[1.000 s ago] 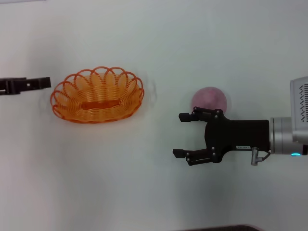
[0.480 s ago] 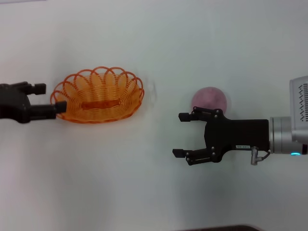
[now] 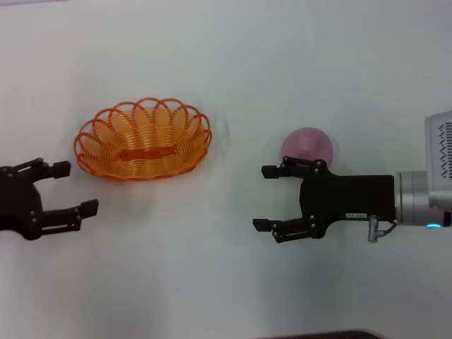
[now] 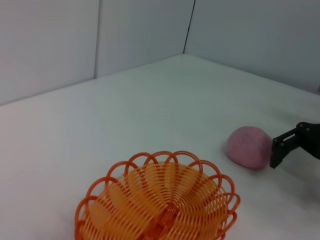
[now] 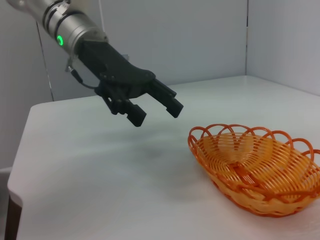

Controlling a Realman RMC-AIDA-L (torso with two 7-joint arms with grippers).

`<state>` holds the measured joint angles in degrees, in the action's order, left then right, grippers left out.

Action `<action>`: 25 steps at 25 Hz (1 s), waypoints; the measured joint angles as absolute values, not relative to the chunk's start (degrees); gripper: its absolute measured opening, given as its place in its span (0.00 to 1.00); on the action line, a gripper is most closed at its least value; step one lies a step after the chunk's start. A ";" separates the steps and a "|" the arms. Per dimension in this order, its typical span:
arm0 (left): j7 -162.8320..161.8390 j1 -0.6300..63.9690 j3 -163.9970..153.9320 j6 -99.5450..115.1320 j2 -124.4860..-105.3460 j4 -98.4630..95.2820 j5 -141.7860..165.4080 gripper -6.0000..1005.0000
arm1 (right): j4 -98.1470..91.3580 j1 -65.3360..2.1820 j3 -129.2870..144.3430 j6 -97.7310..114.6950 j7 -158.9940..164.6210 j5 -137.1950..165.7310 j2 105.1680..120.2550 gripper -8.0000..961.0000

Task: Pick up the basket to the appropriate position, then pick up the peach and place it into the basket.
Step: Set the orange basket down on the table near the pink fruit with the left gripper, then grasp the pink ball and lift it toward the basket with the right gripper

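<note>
The orange wire basket [image 3: 143,140] rests on the white table, left of centre; it also shows as the basket [image 4: 156,207] in the left wrist view and the basket [image 5: 257,166] in the right wrist view. My left gripper [image 3: 79,189] hangs open just in front of the basket's left end, apart from it; the right wrist view shows the same left gripper [image 5: 156,109] above the table. The pinkish peach [image 3: 307,147] lies right of centre, seen too as the peach [image 4: 249,146]. Open and empty, my right gripper [image 3: 267,198] sits just in front of the peach.
The white table [image 3: 226,63] runs to grey walls [image 4: 125,35] at the back. A table edge [image 5: 17,165] drops off on the left arm's side.
My left gripper came in toward the basket's left end, then pulled back toward the front and stands open below it. The basket, peach and right gripper have not moved.
</note>
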<state>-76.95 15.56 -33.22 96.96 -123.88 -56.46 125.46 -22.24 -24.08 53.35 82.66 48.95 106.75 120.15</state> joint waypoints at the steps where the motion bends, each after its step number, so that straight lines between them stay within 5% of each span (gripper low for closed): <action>1: -75.80 14.88 -33.22 96.95 -123.89 -56.26 124.83 0.88 | -22.24 -24.08 53.34 82.66 48.95 106.73 120.15 0.98; 25: -68.19 13.53 -37.42 93.95 -123.44 -50.27 126.35 0.88 | -22.20 -23.82 53.35 82.35 48.16 106.91 120.15 0.97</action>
<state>-68.19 13.53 -37.42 93.95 -123.44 -50.27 126.35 -22.20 -23.82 53.35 82.35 48.16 106.91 120.15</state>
